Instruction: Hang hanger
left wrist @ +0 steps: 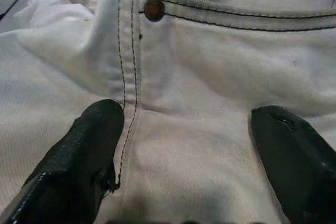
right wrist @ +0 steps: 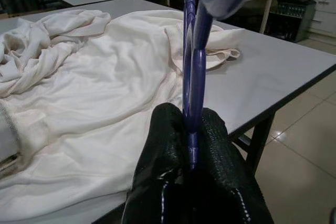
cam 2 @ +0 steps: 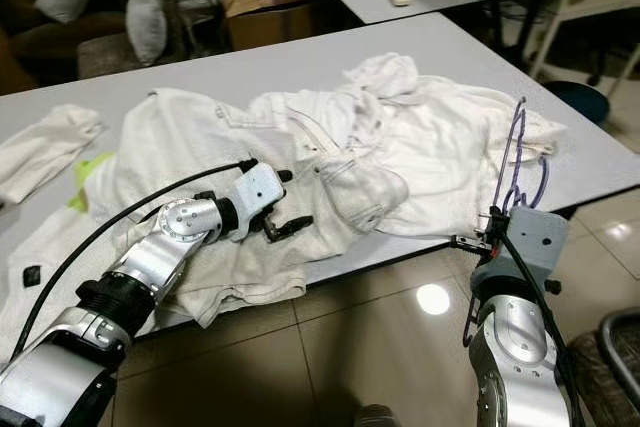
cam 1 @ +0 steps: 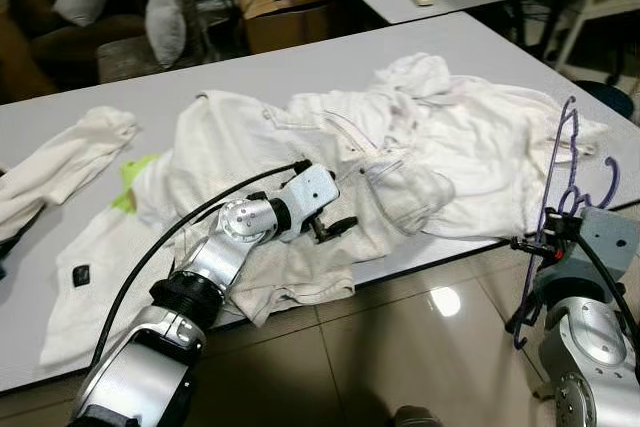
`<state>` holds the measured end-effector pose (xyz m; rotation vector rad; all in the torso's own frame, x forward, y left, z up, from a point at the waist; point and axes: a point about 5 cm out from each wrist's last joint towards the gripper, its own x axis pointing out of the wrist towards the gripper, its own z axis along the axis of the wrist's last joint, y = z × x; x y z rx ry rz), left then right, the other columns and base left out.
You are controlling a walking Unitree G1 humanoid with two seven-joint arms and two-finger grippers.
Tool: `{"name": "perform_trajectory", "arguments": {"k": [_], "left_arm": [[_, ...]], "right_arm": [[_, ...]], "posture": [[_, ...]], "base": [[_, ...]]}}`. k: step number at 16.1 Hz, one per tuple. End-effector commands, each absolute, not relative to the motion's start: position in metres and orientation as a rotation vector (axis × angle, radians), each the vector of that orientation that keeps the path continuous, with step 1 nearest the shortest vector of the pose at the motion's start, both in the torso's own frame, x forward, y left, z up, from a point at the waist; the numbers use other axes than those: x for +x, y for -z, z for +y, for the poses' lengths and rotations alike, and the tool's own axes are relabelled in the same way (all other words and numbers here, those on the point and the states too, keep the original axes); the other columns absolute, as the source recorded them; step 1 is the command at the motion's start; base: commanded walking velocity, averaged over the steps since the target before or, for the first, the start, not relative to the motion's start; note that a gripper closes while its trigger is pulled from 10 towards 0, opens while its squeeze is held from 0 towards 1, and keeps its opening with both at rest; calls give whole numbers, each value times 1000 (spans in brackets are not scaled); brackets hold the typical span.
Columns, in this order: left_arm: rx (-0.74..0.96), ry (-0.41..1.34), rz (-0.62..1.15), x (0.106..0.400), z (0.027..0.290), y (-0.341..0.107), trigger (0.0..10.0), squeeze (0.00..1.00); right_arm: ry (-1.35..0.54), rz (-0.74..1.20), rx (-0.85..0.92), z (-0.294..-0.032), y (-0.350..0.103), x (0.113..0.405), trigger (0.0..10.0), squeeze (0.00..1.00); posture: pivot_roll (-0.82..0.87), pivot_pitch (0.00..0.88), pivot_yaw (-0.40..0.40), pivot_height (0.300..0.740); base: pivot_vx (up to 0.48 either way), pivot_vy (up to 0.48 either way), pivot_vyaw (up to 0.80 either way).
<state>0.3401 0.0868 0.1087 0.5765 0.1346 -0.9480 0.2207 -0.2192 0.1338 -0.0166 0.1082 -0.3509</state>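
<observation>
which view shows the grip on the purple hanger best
The right wrist view: the right gripper has its black fingers pinched shut on the purple hanger, seen close up. The two eye views show the hanger whole, upright beside the table's edge, but the fingers are too small to judge.

head eyes overlook table [cam 1: 90, 97] (wrists close)

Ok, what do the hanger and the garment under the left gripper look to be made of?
Hanger: seemingly smooth purple plastic, with a glossy, moulded look. Garment: apparently white denim, with a twill weave, dark topstitching and a coppery metal rivet.
</observation>
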Motion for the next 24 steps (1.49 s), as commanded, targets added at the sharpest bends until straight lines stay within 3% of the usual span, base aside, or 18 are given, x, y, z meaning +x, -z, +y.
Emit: {"name": "perform_trajectory", "arguments": {"k": [1, 2, 13, 18, 22, 24], "left_arm": [[635, 938, 230, 337, 97, -93, 6863, 0], [648, 940, 243, 336, 97, -89, 0, 0], [587, 957, 304, 331, 99, -78, 0, 0], [537, 847, 276, 333, 113, -78, 0, 0], [471, 839, 185, 329, 116, -87, 0, 0], [373, 915, 34, 325, 116, -110, 0, 0]], "right_arm": [[329, 93, -8, -215, -138, 224, 10000, 0], [327, 94, -8, -215, -138, 224, 10000, 0], [314, 93, -8, -213, -138, 228, 10000, 0], [288, 102, -11, -212, -137, 230, 10000, 0], [247, 113, -25, -211, -138, 234, 10000, 0], [229, 115, -30, -211, -139, 237, 10000, 0]], "posture": [[-277, 1, 116, 740], [-277, 1, 116, 740], [-267, 0, 106, 740], [-258, 0, 82, 740], [-237, 6, 38, 740], [-220, 10, 17, 740]], "base": [[0, 0, 0], [0, 0, 0], [0, 0, 0], [0, 0, 0], [0, 0, 0], [0, 0, 0]]}}
